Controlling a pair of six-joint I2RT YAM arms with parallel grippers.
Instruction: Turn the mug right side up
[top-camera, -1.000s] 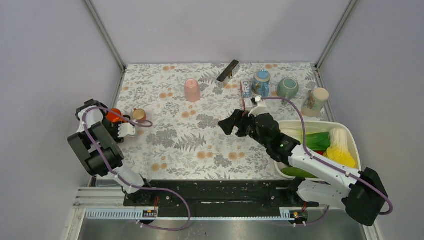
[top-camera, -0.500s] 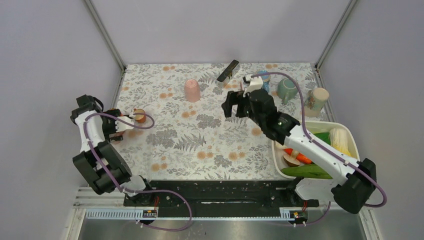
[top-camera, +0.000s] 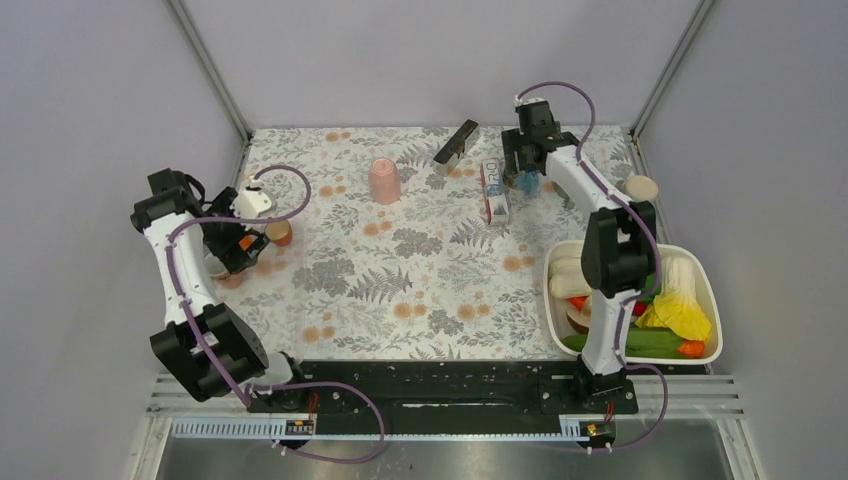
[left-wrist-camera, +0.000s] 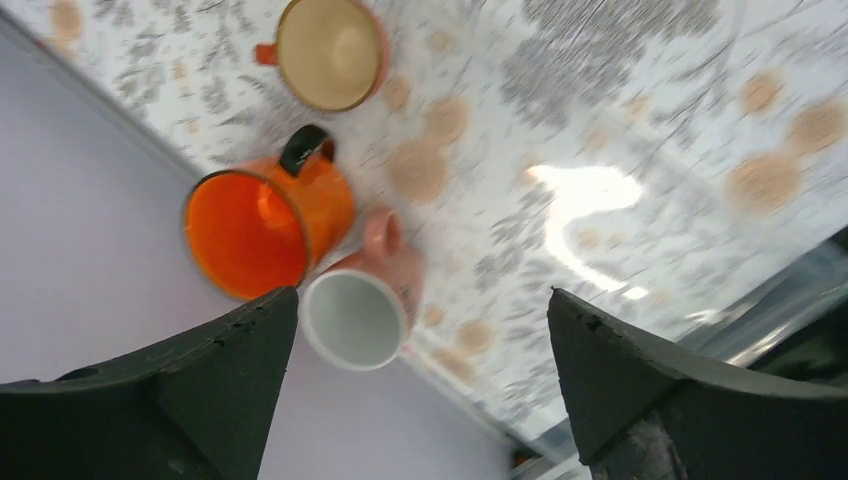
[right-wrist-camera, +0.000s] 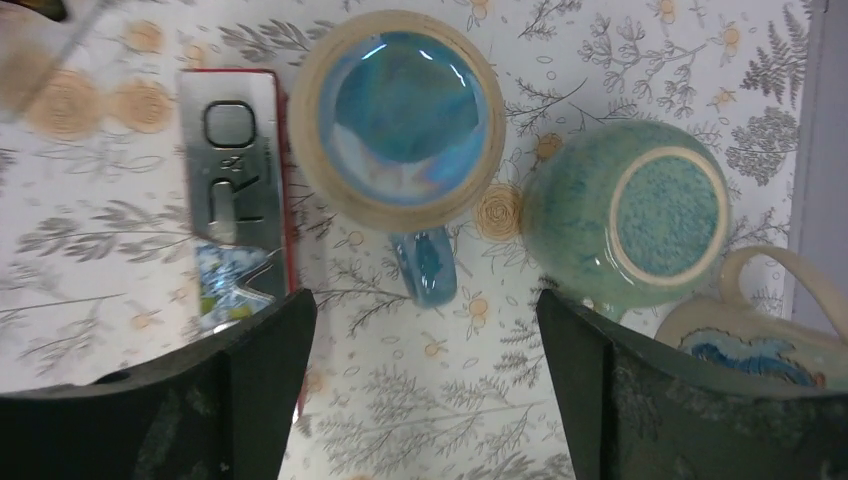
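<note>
Overhead, right gripper (top-camera: 524, 163) is hanging over the table's (top-camera: 400, 280) 1 o'clock corner; left gripper (top-camera: 238, 243) is hovering at 9 o'clock. Left wrist: fingers are gaping wide, empty, above an orange mug (left-wrist-camera: 262, 215). Right wrist: fingers are gaping wide, empty; green mug (right-wrist-camera: 625, 212), base up, is sitting at 3 o'clock of the blue mug (right-wrist-camera: 400, 115). Step: approaching, seemingly. Next is likely calling for centring on it, descending, gripping.

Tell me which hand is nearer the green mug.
Right. The right hand hangs open over the blue mug, just beside the green mug at the far right. The left hand is across the table at the left edge, above the orange mug.
</note>
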